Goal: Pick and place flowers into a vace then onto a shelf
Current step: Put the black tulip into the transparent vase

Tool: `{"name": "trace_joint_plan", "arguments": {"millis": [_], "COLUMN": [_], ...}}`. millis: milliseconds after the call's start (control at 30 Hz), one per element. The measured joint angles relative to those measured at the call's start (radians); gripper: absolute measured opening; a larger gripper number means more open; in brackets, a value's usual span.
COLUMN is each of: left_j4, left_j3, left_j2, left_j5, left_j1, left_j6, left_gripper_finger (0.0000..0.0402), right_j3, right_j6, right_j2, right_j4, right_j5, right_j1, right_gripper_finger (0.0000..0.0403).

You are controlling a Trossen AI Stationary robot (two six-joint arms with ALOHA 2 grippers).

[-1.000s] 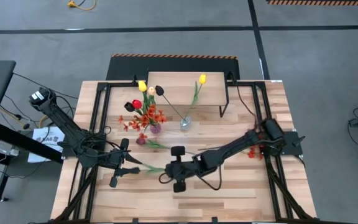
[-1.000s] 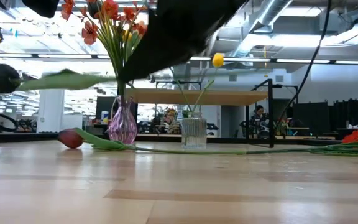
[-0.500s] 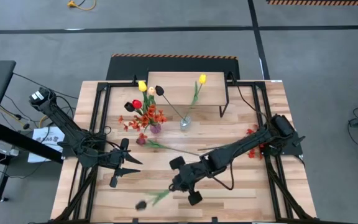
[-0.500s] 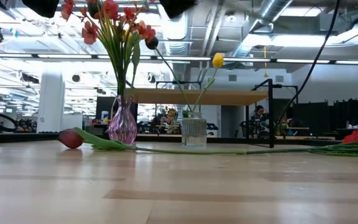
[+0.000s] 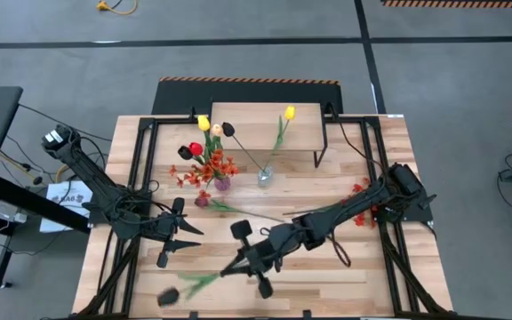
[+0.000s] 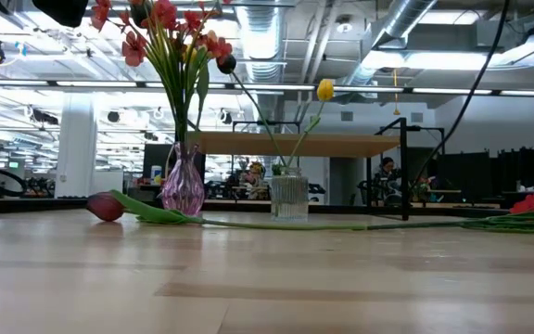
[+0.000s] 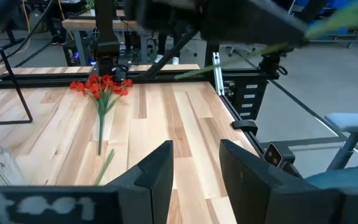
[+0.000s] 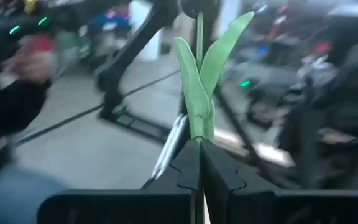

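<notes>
Left arm runs in from the table's 9 o'clock edge, reaching low toward centre. Left gripper [image 5: 172, 242] sits at about 7 o'clock on the table, fingers part-open with a narrow gap, nothing between them – its wrist view shows bare planks between the two fingers [image 7: 157, 171].

Purple vase [image 5: 223, 184] stands left of centre, holding an orange-red spray [image 5: 213, 166] plus yellow, cream, red and dark tulip heads. A loose tulip [image 5: 204, 201] lies flat just by it at 6 o'clock, stem trailing toward centre. Clear vase [image 5: 266, 175] stands near centre, touching nothing else, with a yellow tulip [image 5: 288, 114] and a dark one leaning out of it. Shelf [image 5: 265, 124] is at 12 o'clock, behind both vases; no vase on it.

Right arm comes from the 3 o'clock edge, stretched across to about 6 o'clock. Right gripper [image 5: 238, 263] is clamped on a tulip stem [image 5: 204, 279], the dark head [image 5: 168, 296] hanging out toward 7 o'clock, near the table's front edge. Another red spray [image 5: 364, 216] lies on the planks by the right arm's base.

Right wrist view only – fingers pinched tight on the stem [image 8: 199, 93], green leaves fanning just past the tips. Low view shows no gripper, only both vases, the shelf top behind, the lying tulip [image 6: 106, 207] and the red spray at the right edge. Left wrist view shows the red spray [image 7: 101, 87] flat on the table, well apart from that gripper.
</notes>
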State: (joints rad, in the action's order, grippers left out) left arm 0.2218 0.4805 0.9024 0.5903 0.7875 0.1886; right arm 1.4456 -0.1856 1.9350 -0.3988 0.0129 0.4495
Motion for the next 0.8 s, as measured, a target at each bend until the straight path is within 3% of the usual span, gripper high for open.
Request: {"name": "trace_joint_plan", "arguments": {"millis": [267,533,800], "left_j4": [0.004,0.059,0.378], "left_j3": [-0.011,-0.027,-0.027], "left_j2": [0.000,0.003,0.176], "left_j5": [-0.002,0.028,0.050], "left_j1": [0.000,-0.004,-0.074], "left_j6": [0.044,0.045,-0.082], "left_gripper_finger": [0.0119,0.0119,0.0119], "right_j3": [-0.130,-0.330,-0.383], "right_j6": [0.002,0.083,0.091], "right_j2": [-0.002,-0.001,0.000], "right_j4": [-0.331,-0.682,-0.748], "right_j5": [-0.160,-0.174,-0.175], "right_j1": [0.040,0.015,0.000], "right_gripper_finger": [0.0000,0.0000,0.0000]}}
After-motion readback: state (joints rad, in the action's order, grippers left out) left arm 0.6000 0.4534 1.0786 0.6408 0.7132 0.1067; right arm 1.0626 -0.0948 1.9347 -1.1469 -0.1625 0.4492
